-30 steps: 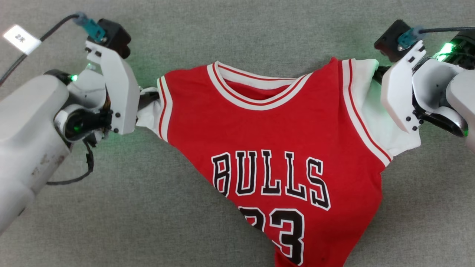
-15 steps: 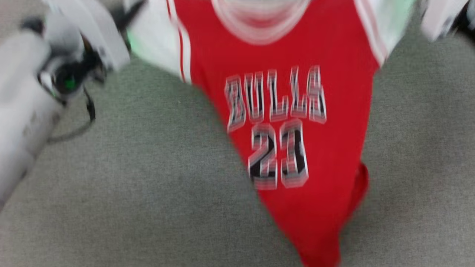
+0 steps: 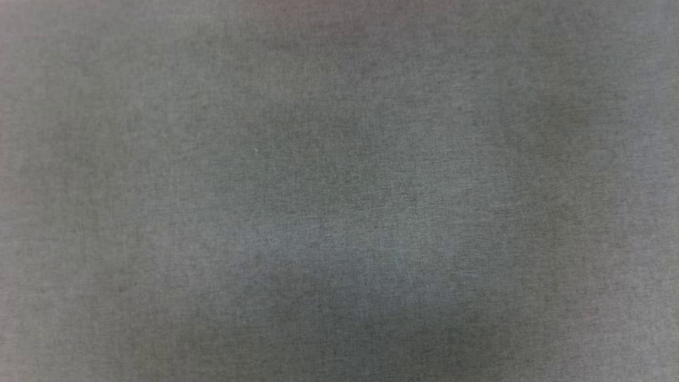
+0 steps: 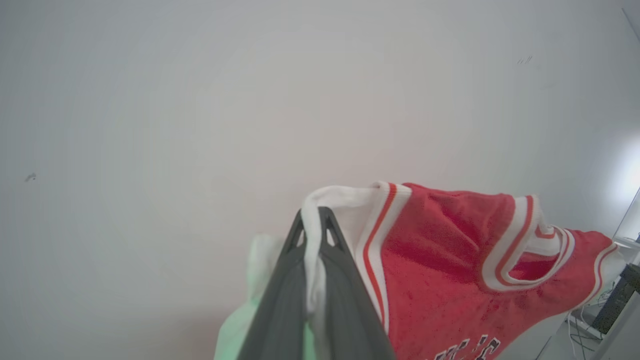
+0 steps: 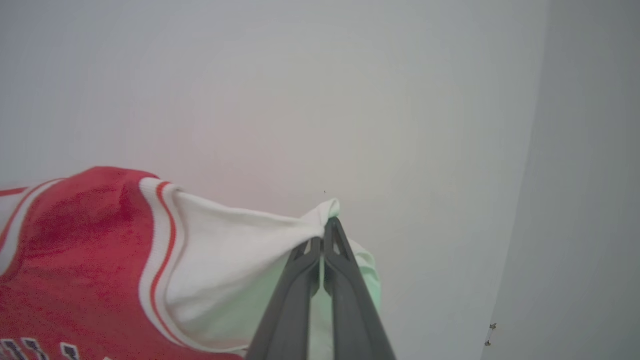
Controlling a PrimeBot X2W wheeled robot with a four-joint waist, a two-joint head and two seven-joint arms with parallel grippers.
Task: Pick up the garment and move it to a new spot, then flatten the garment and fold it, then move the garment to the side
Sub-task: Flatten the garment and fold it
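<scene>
Against a pale wall (image 4: 200, 100), the red jersey (image 4: 450, 270) is held up, spread by its sleeves. One white sleeve (image 4: 350, 210) is pinched between the closed fingers (image 4: 280, 310) of the left gripper (image 4: 313, 220), and the other white sleeve (image 5: 235, 250) is clamped at its edge by the right gripper (image 5: 323, 234), whose fingers are likewise pressed together on the cloth. A grey woven surface (image 3: 339, 191) is seen from the head camera.

The grey felt-like surface (image 3: 339, 191) shows soft, mottled shadows across it.
</scene>
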